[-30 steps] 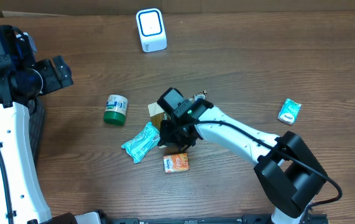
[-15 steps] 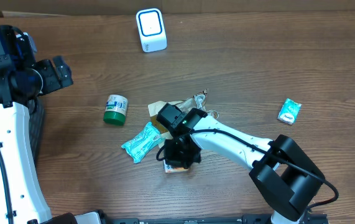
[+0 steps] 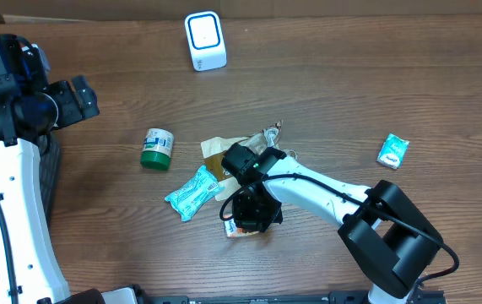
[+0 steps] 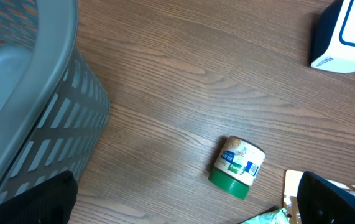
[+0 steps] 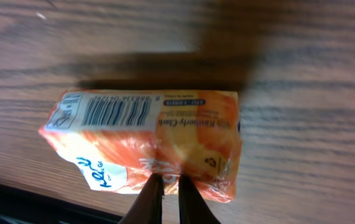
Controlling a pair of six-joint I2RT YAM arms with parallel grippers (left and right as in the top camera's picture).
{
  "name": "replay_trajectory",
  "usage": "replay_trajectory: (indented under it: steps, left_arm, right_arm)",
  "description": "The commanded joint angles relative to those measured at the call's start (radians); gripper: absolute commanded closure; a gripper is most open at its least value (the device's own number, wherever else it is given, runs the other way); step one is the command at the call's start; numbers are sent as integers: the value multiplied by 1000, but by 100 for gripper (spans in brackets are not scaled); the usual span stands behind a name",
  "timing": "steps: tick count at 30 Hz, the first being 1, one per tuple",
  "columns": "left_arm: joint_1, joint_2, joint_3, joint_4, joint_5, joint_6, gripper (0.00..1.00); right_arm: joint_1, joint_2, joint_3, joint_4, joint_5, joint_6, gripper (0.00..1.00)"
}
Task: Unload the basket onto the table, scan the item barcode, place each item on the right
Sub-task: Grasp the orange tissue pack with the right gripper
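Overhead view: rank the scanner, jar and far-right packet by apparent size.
Largest: scanner
Middle: jar
Smallest: far-right packet, only a little smaller than the jar

Dark wooden table (image 3: 409,76), perhaps cardboard (image 3: 350,7) behind.

The left arm (image 3: 8,203) and right arm (image 3: 325,187) had white shells and black joints. A thin black cable (image 3: 318,172) ran along the right arm toward its black tool (image 5: 168,182).

From overhead the right hand (image 3: 249,215) covers most of the orange packet (image 3: 232,230), leaving only its left edge showing. In the left wrist view the white scanner (image 4: 345,34) and the grey basket (image 4: 34,93) run off the picture's edges.
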Motion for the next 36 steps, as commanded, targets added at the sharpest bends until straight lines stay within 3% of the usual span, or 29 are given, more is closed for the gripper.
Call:
replay_trajectory:
  steps: [1,6,13,17,22,26,36]
  left_arm:
    - [0,-16,-2,3,-5,5,0]
    - [0,-16,-2,3,-5,5,1]
    - [0,-16,-2,3,-5,5,0]
    - [0,-16,-2,3,-5,5,0]
    - [0,-16,-2,3,-5,5,0]
    - [0,-16,-2,3,-5,5,0]
    - [0,-16,-2,3,-6,5,0]
  right_arm:
    - [-18,-18,-9,-22,14,7,92]
    - [-82,-18,-9,-61,109,-55,92]
    - [-173,-18,-4,5,244,-507,87]
    - [-201,-18,33,6,250,-634,87]
    - [-206,-18,160,-45,153,-621,88]
    - [-197,-18,191,-7,23,-467,95]
    - [-146,-18,58,118,67,-85,96]
